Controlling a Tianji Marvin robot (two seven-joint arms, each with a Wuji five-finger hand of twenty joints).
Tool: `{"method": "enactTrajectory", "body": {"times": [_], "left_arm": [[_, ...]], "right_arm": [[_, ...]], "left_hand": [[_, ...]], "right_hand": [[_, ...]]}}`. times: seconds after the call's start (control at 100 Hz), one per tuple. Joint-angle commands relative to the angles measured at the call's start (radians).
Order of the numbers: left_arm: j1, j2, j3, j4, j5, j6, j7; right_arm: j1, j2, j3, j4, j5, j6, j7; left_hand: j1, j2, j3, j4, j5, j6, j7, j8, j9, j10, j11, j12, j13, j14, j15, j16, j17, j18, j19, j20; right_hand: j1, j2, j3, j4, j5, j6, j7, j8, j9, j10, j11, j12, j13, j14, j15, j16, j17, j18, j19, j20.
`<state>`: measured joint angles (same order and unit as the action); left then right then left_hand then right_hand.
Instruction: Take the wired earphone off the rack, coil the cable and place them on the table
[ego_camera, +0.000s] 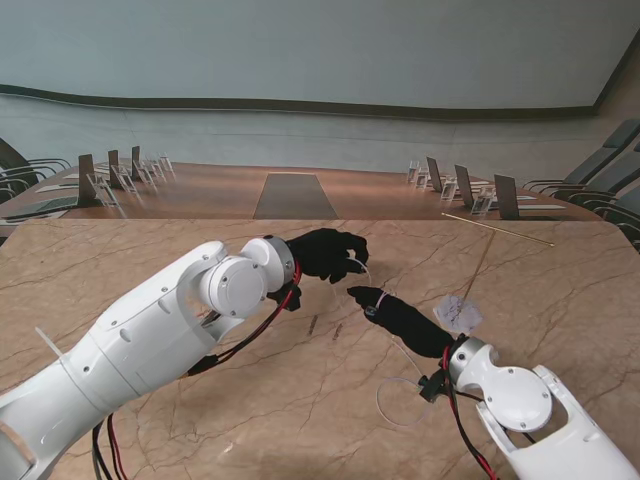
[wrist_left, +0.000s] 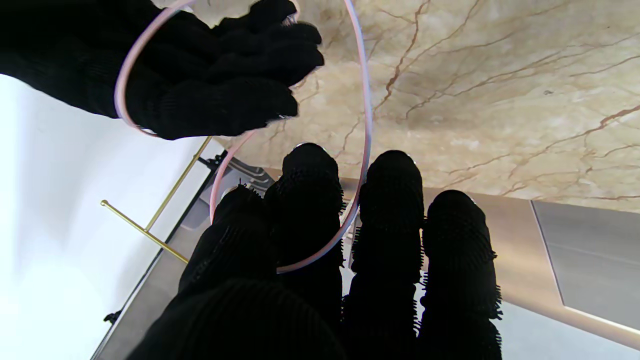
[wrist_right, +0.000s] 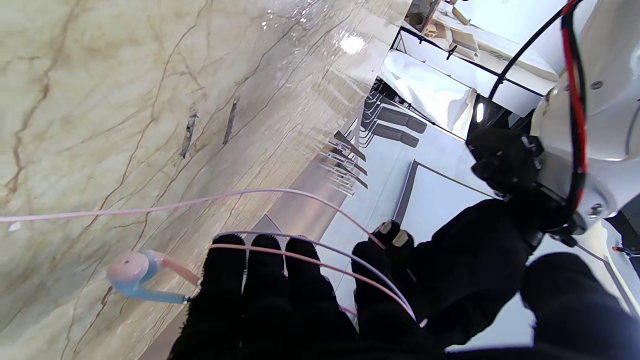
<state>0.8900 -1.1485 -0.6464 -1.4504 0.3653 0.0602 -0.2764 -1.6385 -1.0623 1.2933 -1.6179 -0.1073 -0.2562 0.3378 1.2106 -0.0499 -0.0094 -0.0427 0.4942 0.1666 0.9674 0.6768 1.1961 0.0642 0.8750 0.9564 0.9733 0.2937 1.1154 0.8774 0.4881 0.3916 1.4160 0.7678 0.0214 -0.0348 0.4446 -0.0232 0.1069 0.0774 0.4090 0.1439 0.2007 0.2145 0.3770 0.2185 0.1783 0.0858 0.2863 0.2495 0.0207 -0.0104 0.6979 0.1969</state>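
Right hand (wrist_right: 280, 300) fingers (wrist_right: 260, 270) straight and together, pink cable (wrist_right: 310, 260) looped over their backs, so they carry it rather than pinch it. Earbud (wrist_right: 132, 277), pink and blue, hangs just beside those fingertips, above the marble bench (ego_camera: 150, 260). Left hand (ego_camera: 325, 253) fingers (wrist_left: 390, 200) partly curled, cable loop (wrist_left: 367, 125) running between two of them; firm grip cannot be told. Hands nearly touching over bench centre. More cable trails on the bench near the right wrist. Crumpled white bit (ego_camera: 458, 312) right of the right hand.

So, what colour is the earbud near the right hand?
Pink and light blue earbud; right wrist view.
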Motion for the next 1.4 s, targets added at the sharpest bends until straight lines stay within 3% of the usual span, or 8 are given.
{"method": "enactTrajectory", "body": {"times": [0.0, 0.19, 0.21, 0.26, 0.97, 1.32, 1.34, 1.39], "left_arm": [[0.015, 0.001, -0.005, -0.025, -0.004, -0.002, -0.004], [0.043, 0.01, -0.017, -0.063, -0.004, -0.001, -0.014], [0.047, 0.011, -0.018, -0.067, -0.003, -0.001, -0.016], [0.055, 0.014, -0.021, -0.076, -0.002, -0.001, -0.02], [0.142, 0.028, -0.032, -0.103, 0.004, 0.048, -0.025], [0.119, 0.016, 0.01, -0.078, -0.031, 0.068, -0.028], [0.117, 0.015, 0.013, -0.076, -0.032, 0.07, -0.028], [0.113, 0.013, 0.019, -0.069, -0.034, 0.071, -0.025]], "right_arm": [[0.01, -0.004, -0.003, 0.005, -0.01, 0.025, 0.0], [0.039, -0.012, -0.018, 0.038, -0.015, 0.043, -0.024], [0.042, -0.013, -0.019, 0.041, -0.016, 0.044, -0.027], [0.049, -0.015, -0.022, 0.049, -0.017, 0.043, -0.032], [0.126, -0.034, -0.03, 0.103, -0.001, -0.068, -0.109], [0.119, -0.025, -0.031, 0.056, 0.011, -0.126, -0.089], [0.118, -0.024, -0.03, 0.052, 0.012, -0.129, -0.087], [0.113, -0.021, -0.028, 0.041, 0.015, -0.134, -0.079]], "left_hand": [[0.073, 0.001, -0.017, -0.014, 0.004, -0.006, -0.007, -0.003, 0.041, -0.021, 0.039, 0.014, 0.031, 0.023, 0.031, -0.002, 0.008, 0.044, 0.057, -0.001], [0.071, 0.005, -0.018, -0.015, -0.005, -0.007, -0.001, 0.011, 0.033, -0.027, 0.044, 0.022, 0.019, 0.019, 0.029, -0.003, -0.003, 0.038, 0.051, -0.005], [0.071, 0.006, -0.018, -0.015, -0.006, -0.006, -0.002, 0.012, 0.031, -0.027, 0.044, 0.022, 0.016, 0.019, 0.029, -0.003, -0.004, 0.037, 0.051, -0.005], [0.07, 0.007, -0.018, -0.015, -0.008, -0.007, -0.001, 0.015, 0.03, -0.026, 0.045, 0.024, 0.015, 0.017, 0.029, -0.002, -0.006, 0.036, 0.05, -0.005], [0.071, 0.016, -0.018, -0.013, -0.016, -0.008, -0.016, 0.046, 0.005, 0.0, 0.056, 0.04, -0.016, 0.011, 0.022, 0.002, -0.035, 0.02, 0.035, -0.005], [0.07, 0.026, -0.018, -0.01, -0.03, -0.019, -0.024, 0.055, -0.047, 0.001, 0.056, 0.045, -0.074, 0.004, 0.003, 0.007, -0.091, -0.009, 0.005, -0.004], [0.07, 0.027, -0.018, -0.01, -0.031, -0.02, -0.024, 0.056, -0.053, 0.002, 0.053, 0.044, -0.08, 0.003, -0.001, 0.007, -0.095, -0.012, 0.002, -0.005], [0.072, 0.029, -0.018, -0.01, -0.033, -0.022, -0.025, 0.057, -0.071, 0.01, 0.039, 0.037, -0.097, 0.003, -0.014, 0.005, -0.111, -0.02, -0.01, -0.006]], "right_hand": [[-0.062, 0.018, -0.01, -0.042, -0.013, 0.001, -0.088, -0.021, -0.032, -0.017, -0.062, -0.034, -0.05, -0.038, -0.026, -0.019, -0.033, -0.049, -0.044, 0.011], [-0.087, 0.017, -0.005, -0.052, -0.003, -0.002, -0.222, 0.044, -0.037, -0.029, -0.125, -0.058, -0.063, -0.048, -0.057, -0.024, -0.046, -0.06, -0.095, 0.042], [-0.088, 0.017, -0.005, -0.053, 0.03, -0.002, -0.357, 0.148, -0.034, -0.031, -0.138, -0.061, -0.062, -0.05, -0.064, -0.023, -0.042, -0.061, -0.121, 0.079], [-0.091, 0.018, -0.006, -0.053, 0.041, -0.005, -0.416, 0.19, -0.035, -0.032, -0.147, -0.064, -0.061, -0.053, -0.088, -0.033, -0.039, -0.062, -0.135, 0.088], [-0.082, 0.007, 0.0, -0.055, 0.055, -0.027, -0.459, 0.016, -0.039, -0.067, -0.237, -0.104, -0.077, -0.097, -0.172, -0.04, -0.043, -0.102, -0.226, 0.107], [-0.061, 0.002, 0.004, -0.05, 0.053, -0.051, -0.429, 0.046, -0.033, -0.069, -0.215, -0.092, -0.068, -0.1, -0.165, -0.036, -0.032, -0.105, -0.233, 0.118], [-0.056, 0.002, -0.004, -0.049, 0.044, -0.053, -0.428, 0.118, -0.036, -0.069, -0.208, -0.09, -0.07, -0.099, -0.159, -0.037, -0.03, -0.105, -0.239, 0.126], [-0.051, 0.001, -0.006, -0.048, 0.043, -0.058, -0.428, 0.145, -0.036, -0.067, -0.204, -0.088, -0.07, -0.1, -0.157, -0.038, -0.029, -0.104, -0.242, 0.129]]}}
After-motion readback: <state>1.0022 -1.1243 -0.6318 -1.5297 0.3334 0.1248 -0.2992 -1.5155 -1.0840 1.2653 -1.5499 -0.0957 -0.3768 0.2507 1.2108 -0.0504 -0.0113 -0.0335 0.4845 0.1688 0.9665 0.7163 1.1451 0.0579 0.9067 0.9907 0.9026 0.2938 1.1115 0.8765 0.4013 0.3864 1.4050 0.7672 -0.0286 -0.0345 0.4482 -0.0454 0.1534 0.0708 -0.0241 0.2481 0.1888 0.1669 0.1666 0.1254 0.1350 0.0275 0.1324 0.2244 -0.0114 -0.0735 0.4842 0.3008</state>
